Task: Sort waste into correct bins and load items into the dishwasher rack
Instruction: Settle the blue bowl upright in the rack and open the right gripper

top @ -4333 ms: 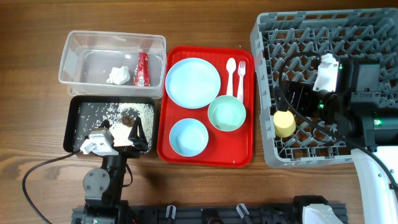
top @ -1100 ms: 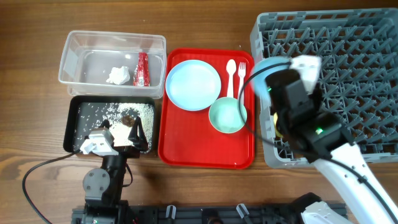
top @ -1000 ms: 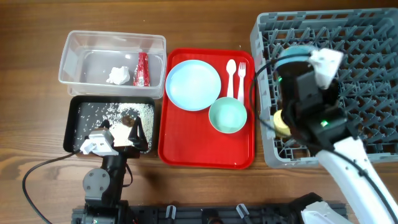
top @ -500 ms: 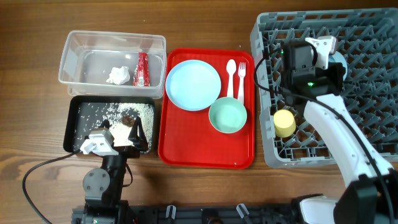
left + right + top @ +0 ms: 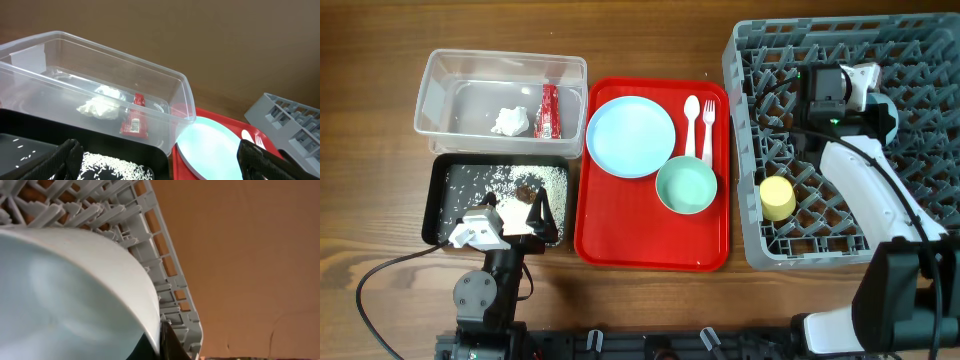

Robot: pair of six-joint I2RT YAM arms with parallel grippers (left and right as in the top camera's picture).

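The small pale blue bowl (image 5: pixel 75 295) is held over the large grey pegged plastic dishwasher rack (image 5: pixel 910 60), its rim pinched by the right gripper (image 5: pixel 159 339). The small yellow cup (image 5: pixel 778 197) is already racked. The red sachet wrapper (image 5: pixel 549 110) and crumpled white tissue (image 5: pixel 509 121) are binned in the clear plastic tub (image 5: pixel 440 70), the loose rice (image 5: pixel 535 178) in the shallow black tray (image 5: pixel 435 200). Yet to be loaded from the flat red serving tray (image 5: pixel 650 250): the pale blue round plate (image 5: pixel 631 133), mint green bowl (image 5: pixel 686 186), white plastic spoon (image 5: pixel 691 120) and white plastic fork (image 5: pixel 708 125). The left gripper (image 5: pixel 160 155) is spread wide, empty.
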